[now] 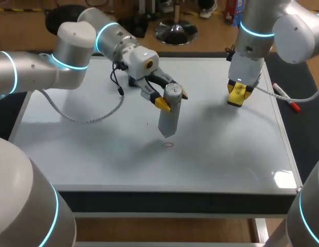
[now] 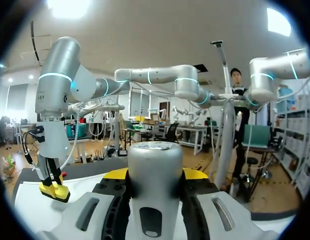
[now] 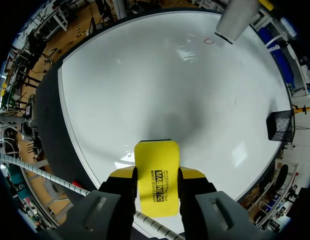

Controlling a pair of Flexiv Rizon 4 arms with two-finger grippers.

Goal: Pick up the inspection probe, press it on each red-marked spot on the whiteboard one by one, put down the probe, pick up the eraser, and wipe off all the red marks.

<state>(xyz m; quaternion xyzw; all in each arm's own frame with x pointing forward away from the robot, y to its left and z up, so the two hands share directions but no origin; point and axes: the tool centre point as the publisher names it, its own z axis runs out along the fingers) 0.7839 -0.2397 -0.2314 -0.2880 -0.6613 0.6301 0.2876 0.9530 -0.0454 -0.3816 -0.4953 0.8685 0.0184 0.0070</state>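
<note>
**A:** One red ring (image 1: 168, 144) shows mid-board. The probe (image 1: 169, 121), clamped in the left gripper (image 1: 173, 99), has its tip just beside it. I can't tell whether it's touching the whiteboard (image 1: 98, 154).

**B:** The risk? It's leaning. Pressed like that, the tip could skid off the mark or slip between the fingers.

**A:** The right gripper (image 3: 157, 174) pinches the eraser (image 3: 156, 160), far right, close to the board's edge.

**B:** They're well apart, with open board between them and towards the near edge.

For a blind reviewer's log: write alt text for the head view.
The left hand holds a grey probe nearly upright over the whiteboard, its tip close beside a small red circle. The right hand holds a yellow eraser above the board's right side.
</note>
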